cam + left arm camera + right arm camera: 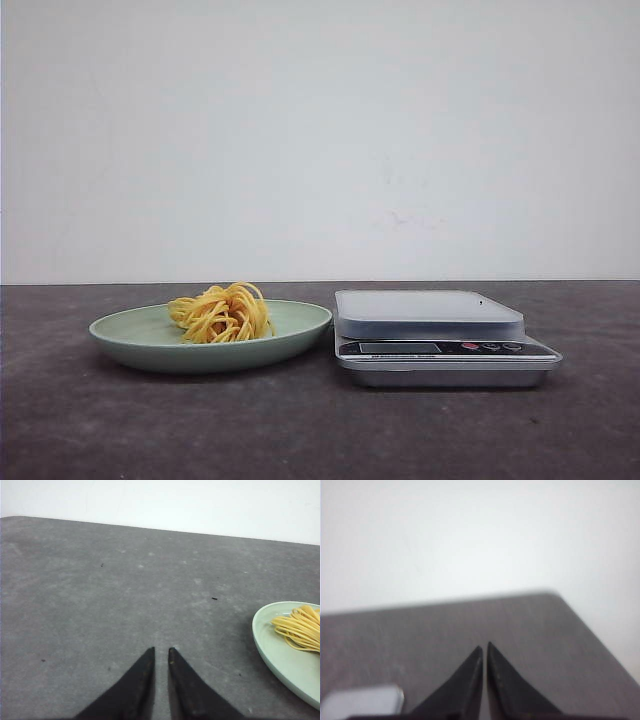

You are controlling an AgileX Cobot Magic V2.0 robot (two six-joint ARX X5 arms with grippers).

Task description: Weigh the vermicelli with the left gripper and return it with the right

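1. Front view: 1 vermicelli point(222, 313) nest, thin yellow-orange strands w/ loose curly ends, lying near the middle of 1 plate point(300, 330), which is pale green, shallow, round w/ a smooth matte rim.
2. Just right of the plate: 1 scale point(440, 338), w/ a silver-grey, rounded-rectangle pan on top, bare. Dark front strip has a small display & 3 buttons, one red. Plate rim & scale look close to touching; can't tell if they do.
3. Table point(100, 430) is dark grey w/ a mottled, stone-like look. Plain white wall point(320, 130) behind. No arms seen in this view.
4. Left wrist view: left gripper point(161, 651) has 2 black pointed fingers, tips nearly together w/ a thin slit between, holding nothing, above bare tabletop. Plate edge & part of the noodles sit off to one side, well apart from the tips.
5. Right wrist view (blurry): right gripper point(484, 647) has 2 black tapered fingers, tips pressed almost together, holding nothing. Table corner ahead; a pale scale corner shows at the frame edge.
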